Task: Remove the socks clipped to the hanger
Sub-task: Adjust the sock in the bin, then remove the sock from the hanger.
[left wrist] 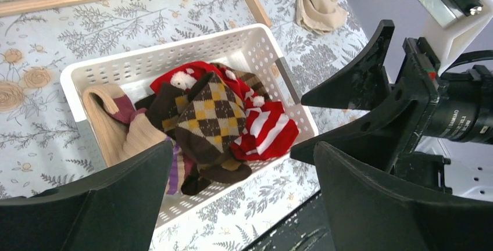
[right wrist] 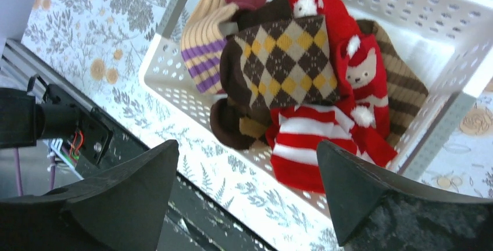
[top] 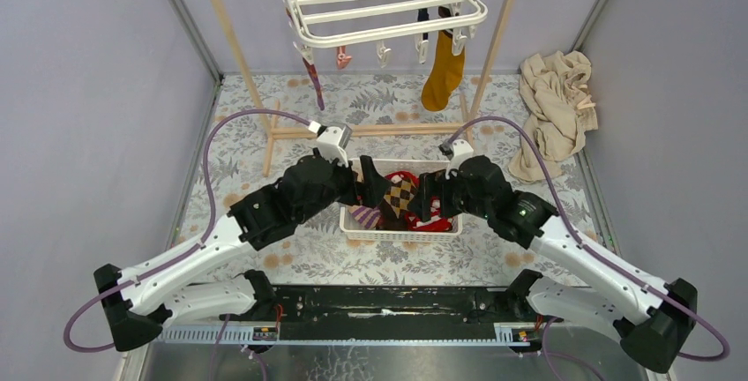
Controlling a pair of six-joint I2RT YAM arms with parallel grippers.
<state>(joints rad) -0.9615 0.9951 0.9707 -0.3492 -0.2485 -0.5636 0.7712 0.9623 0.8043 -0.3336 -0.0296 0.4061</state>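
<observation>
Left gripper (top: 374, 185) hangs over the 9 o'clock end of the basket (top: 399, 235), its fingers spread wide with nothing between them. Facing it from the 3 o'clock end, the right gripper (top: 427, 197) is likewise spread and empty. Their fingertips are near each other above the heap but apart.

Inside the basket an argyle sock (right wrist: 285, 59) lies on top. A red-white sock (right wrist: 302, 146) touches it at 6 o'clock in the right wrist view, a red bear sock (right wrist: 363, 74) sits at 3 o'clock, and a tan sock (right wrist: 200, 47) with purple stripes lies at 9 o'clock.

In the top view the hanger (top: 379, 11) is at 12 o'clock, well apart from both grippers, between the poles of a wooden frame (top: 231, 46). A mustard sock (top: 441, 77) dangles from a clip at its 4 o'clock corner, a dark purple sock (top: 314, 81) at its 7 o'clock corner, and a small pink sock (top: 342, 58) between them. A beige cloth (top: 556, 108) lies crumpled at 2 o'clock.
</observation>
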